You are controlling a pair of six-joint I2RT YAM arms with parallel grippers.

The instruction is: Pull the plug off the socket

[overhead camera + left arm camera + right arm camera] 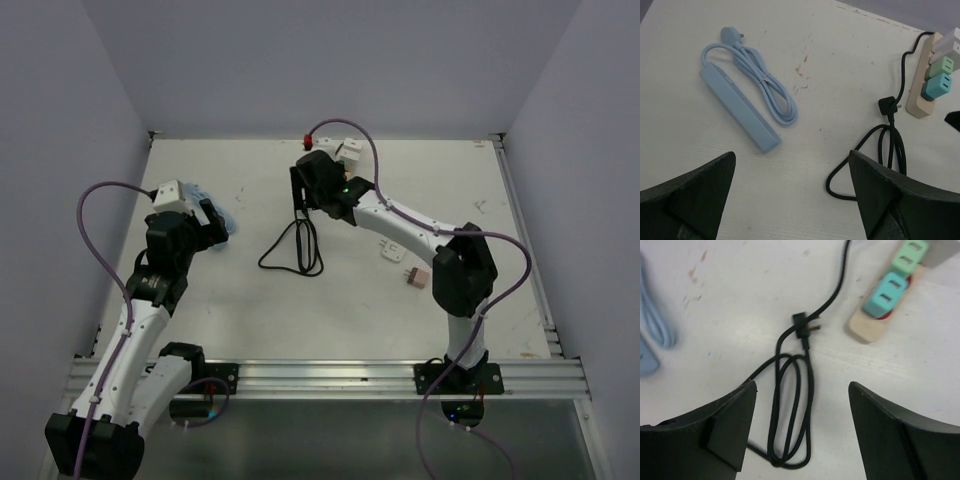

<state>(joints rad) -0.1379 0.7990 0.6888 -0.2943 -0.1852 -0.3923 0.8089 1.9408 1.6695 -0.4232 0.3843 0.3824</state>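
Right end effector (802, 385) hangs released and empty, facing the coiled black cord (790, 415); left end effector (792, 154) is spread wide too, holding nothing. Just past the coil the beige socket strip (867, 327) lies flat on the tabletop (740, 300), with a teal plug (884, 292) seated at its near end. That plug looks rigid, light and smooth-sided, so pinch its flat flanks squarely, and expect the light strip to lift along unless pinned.

The socket (917, 105) lay at the bench's (250, 320) far side, its coiled cord (302, 250) nearer, a second strip (740, 110) leftward.
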